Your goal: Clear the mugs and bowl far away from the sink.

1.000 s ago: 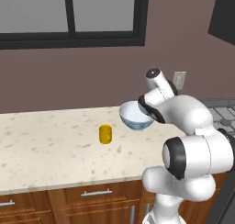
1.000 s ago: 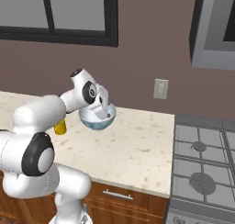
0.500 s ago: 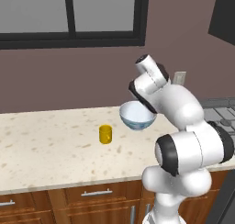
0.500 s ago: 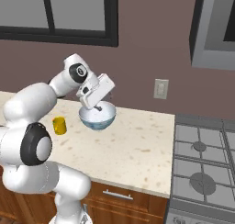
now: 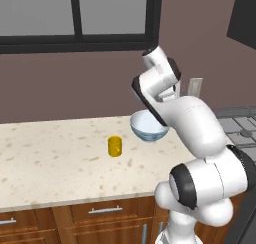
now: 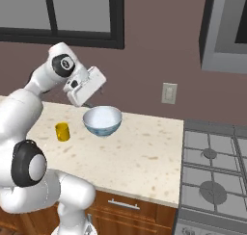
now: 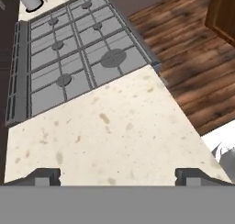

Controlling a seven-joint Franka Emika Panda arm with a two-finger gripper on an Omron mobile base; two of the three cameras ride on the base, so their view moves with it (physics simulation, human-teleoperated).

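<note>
Bowl [image 6: 102,121] sits upright on the speckled beige counter [image 6: 140,152], pale blue-white with a darker rim band, toward the back near the wall. Gripper [image 6: 86,103] is released: in the hand view its two dark fingertips [image 7: 42,176] stand wide apart at the bottom with nothing between them, only bare counter beyond. In the right base view the white hand hangs above the bowl at roughly its 10 o'clock, tilted, apart from the rim as far as I can tell; exact gap unclear. In the left base view the arm's wrist crosses in front of the bowl's right side and hides part of it.

Yellow mug [image 6: 62,132] stands upright on the counter at the bowl's 9 o'clock in the right base view, near but not touching; the left base view shows the same [image 5: 115,146], mug at the bowl's 8 o'clock.

Outward: gas stove [image 6: 213,175] with grey grates butts against the counter's right end, at 3 o'clock from the bowl. Wall outlet [image 6: 168,93] on the brown wall at the bowl's 1 o'clock. Dark-framed window [image 6: 82,12] above, at 12 o'clock. Wooden drawers with metal handles [image 6: 122,204] under the counter. Hand view also shows wood floor [image 7: 193,58] past the counter edge.
</note>
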